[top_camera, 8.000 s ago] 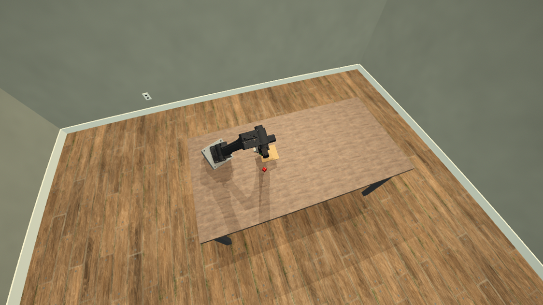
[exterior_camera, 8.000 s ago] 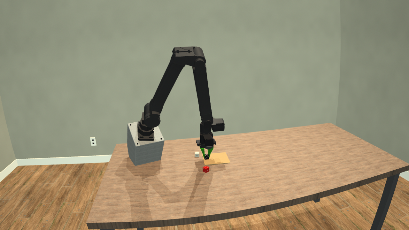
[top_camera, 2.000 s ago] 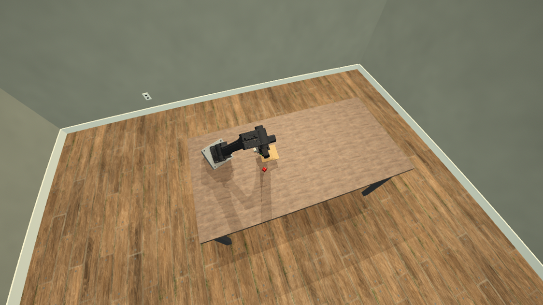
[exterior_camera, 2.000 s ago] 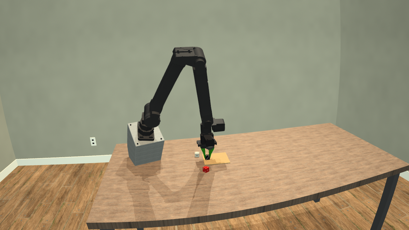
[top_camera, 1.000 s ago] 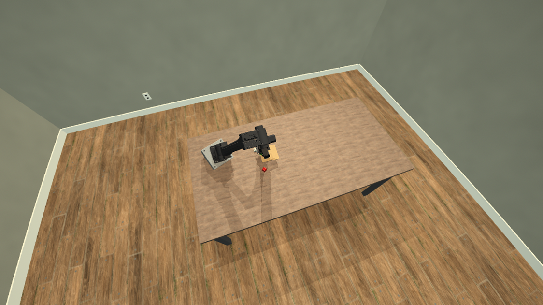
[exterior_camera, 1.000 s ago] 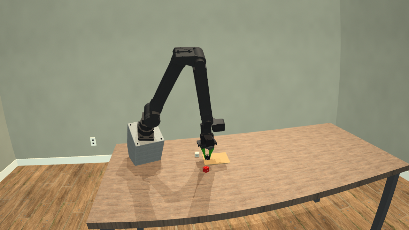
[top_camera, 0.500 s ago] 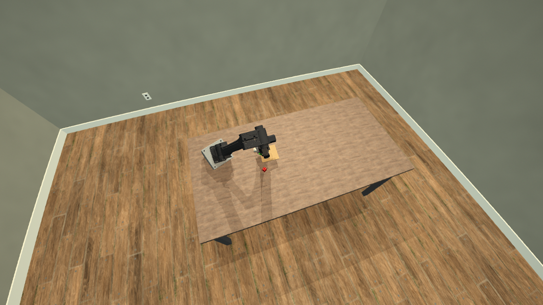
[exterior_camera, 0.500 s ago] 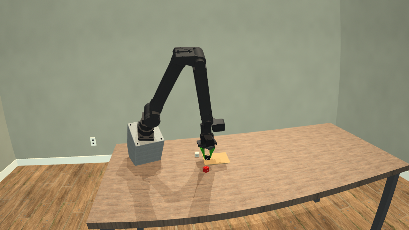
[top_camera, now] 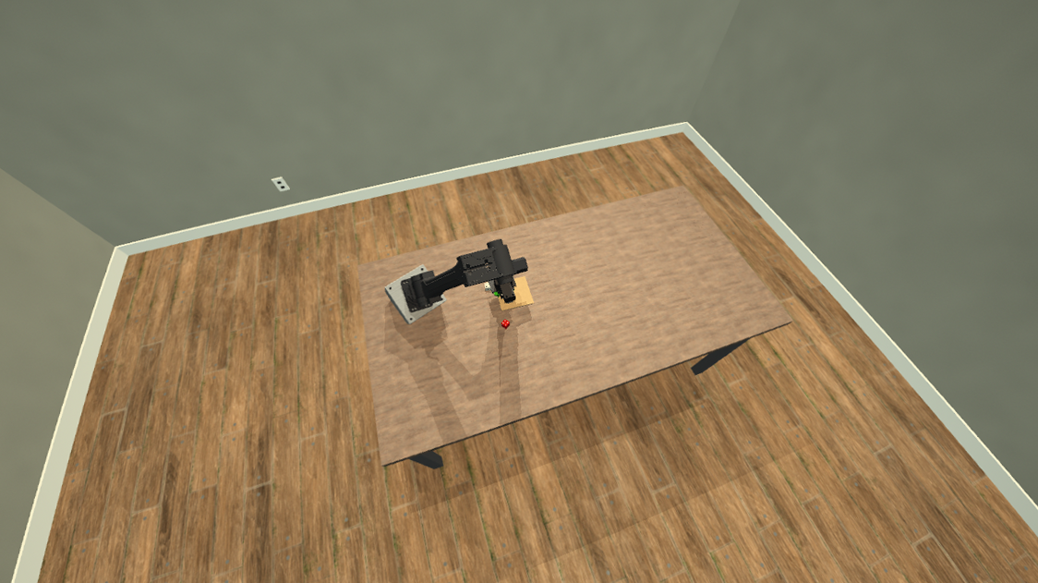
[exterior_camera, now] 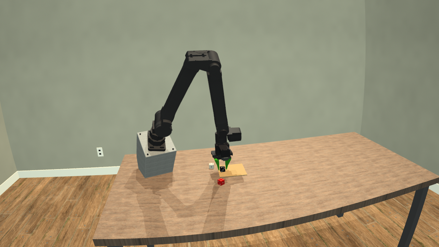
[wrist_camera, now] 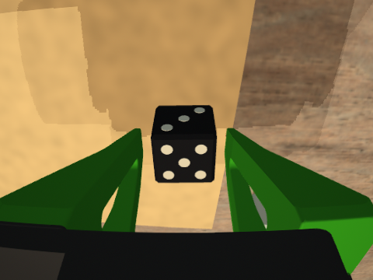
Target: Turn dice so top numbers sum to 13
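Note:
A black die (wrist_camera: 183, 145) sits on the tan mat (wrist_camera: 155, 57) near its corner, between my green fingers. The face toward the wrist camera shows five pips and the adjoining face shows three. My gripper (wrist_camera: 183, 140) is open, with a narrow gap on each side of the die. In the exterior view the gripper (exterior_camera: 222, 165) points straight down over the black die (exterior_camera: 222, 168) at the left end of the mat (exterior_camera: 233, 169). A red die (exterior_camera: 221, 181) lies on the bare table in front of the mat. A white die (exterior_camera: 211, 165) lies on the table left of the mat.
The arm's grey base block (exterior_camera: 155, 158) stands at the table's back left. In the top view, the red die (top_camera: 505, 322) lies just off the mat (top_camera: 519, 293), which the arm partly hides.

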Motion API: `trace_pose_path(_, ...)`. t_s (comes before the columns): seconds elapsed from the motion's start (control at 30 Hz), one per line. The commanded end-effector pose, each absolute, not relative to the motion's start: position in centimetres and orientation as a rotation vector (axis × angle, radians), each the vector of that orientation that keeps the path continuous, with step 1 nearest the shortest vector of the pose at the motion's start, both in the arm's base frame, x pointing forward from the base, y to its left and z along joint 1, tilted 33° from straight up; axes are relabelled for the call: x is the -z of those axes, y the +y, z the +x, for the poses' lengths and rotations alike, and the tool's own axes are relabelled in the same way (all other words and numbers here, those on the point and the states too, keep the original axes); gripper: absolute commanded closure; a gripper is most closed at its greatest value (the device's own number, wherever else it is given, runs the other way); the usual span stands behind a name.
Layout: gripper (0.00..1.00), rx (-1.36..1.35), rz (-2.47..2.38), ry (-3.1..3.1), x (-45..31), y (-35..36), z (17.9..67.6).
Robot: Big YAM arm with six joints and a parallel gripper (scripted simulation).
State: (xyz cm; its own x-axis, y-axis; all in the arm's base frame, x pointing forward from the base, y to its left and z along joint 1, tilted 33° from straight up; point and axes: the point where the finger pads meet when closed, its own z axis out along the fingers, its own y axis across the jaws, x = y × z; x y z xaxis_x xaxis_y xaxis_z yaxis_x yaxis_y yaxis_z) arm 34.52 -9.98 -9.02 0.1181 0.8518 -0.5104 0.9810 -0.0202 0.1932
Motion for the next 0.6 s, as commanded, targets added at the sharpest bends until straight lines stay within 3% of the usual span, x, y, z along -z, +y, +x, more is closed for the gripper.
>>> trace_pose_path(0.0,0.61,0.367,1.906,1.791,9.6,-10.1,34.0)
trace_pose_path(0.57,0.61,0.309,1.894,1.761,3.1,-6.2,34.9)
